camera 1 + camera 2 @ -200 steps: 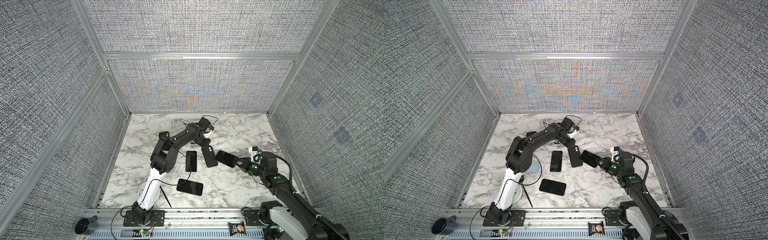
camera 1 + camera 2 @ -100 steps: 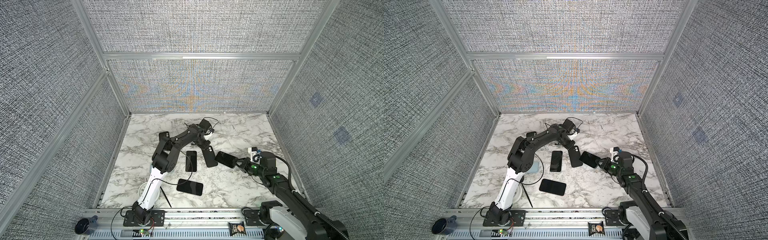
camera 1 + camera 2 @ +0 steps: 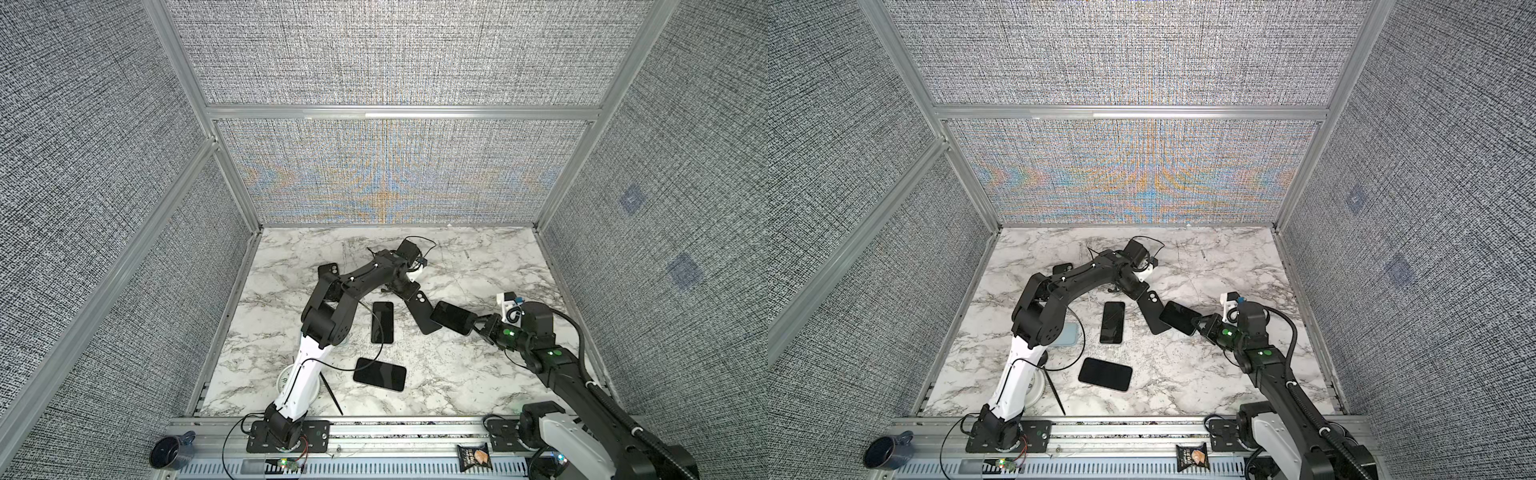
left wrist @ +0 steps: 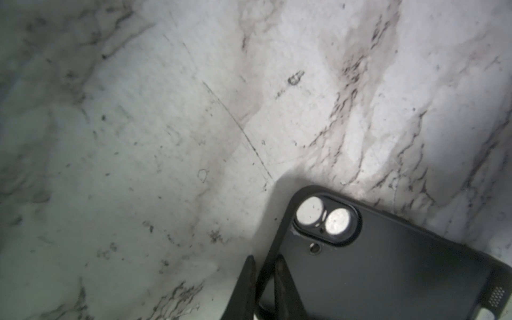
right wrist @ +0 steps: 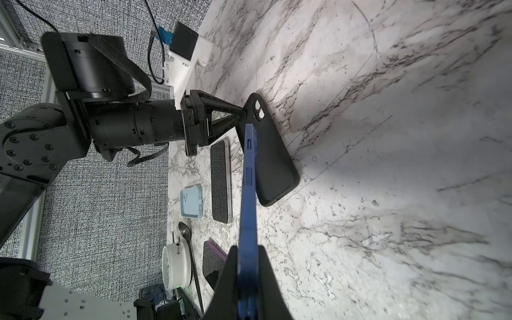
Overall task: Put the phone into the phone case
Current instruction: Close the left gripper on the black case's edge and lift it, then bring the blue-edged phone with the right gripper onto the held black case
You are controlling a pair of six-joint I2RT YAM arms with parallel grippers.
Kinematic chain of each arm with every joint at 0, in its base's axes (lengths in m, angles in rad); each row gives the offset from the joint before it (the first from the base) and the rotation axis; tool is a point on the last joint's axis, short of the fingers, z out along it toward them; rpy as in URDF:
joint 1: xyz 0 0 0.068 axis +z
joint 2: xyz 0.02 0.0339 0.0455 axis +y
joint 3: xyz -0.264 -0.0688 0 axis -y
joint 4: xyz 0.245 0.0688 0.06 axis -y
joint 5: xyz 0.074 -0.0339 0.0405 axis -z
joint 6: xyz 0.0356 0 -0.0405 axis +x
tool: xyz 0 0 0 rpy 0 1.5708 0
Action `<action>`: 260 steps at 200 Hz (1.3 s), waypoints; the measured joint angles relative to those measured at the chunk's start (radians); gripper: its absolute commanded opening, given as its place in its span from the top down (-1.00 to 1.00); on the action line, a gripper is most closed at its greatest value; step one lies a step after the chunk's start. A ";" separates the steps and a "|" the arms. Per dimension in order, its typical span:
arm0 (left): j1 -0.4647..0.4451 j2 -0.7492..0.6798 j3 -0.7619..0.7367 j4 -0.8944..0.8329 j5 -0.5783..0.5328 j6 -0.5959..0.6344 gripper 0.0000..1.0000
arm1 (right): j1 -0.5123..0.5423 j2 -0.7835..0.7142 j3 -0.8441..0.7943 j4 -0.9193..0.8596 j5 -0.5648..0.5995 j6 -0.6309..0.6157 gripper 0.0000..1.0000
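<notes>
Landmark: one black phone case [image 3: 420, 313] lies near the middle of the marble surface [image 3: 478, 266], with its lens cut-out end toward the back wall.
Left end effector [image 3: 406, 291]: clenched on the rim of the black phone case at the lens corner. In the left wrist view one finger [image 4: 247, 281] sits outside the rim and the other inside it.
Right end effector [image 3: 478, 328]: grasping the blue-edged phone [image 3: 452, 318] by one short end.
Task's phone: the blue-edged phone is off the surface, and its free end is over the right long side of the black phone case. I cannot tell whether they touch. It is not seated in the case.
Phones, count: three with dark screens. One is held. One flat phone [image 3: 382, 322] is just left of the black phone case. One front phone [image 3: 379, 374] is left of the case and nearer the rail.
Cases, count: two certain, the black one and a light-blue case [image 5: 191, 201] farther left, beyond the flat phone.
Unclear item: one dark slab [image 3: 329, 270] with two lens holes, left of the black phone case and behind the left arm. I cannot tell whether it is a phone or a case.
Other things, one each: a white round dial [image 3: 286, 376] and a spoon [image 5: 185, 231] are left of the case toward the rail. A mug [image 3: 172, 455] and a snack packet [image 3: 473, 457] are on the rail, well apart from the case.
</notes>
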 measured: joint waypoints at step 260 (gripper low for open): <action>-0.047 -0.235 -0.391 0.140 0.050 -0.503 0.84 | -0.064 0.149 0.080 -0.059 -0.181 -0.072 0.92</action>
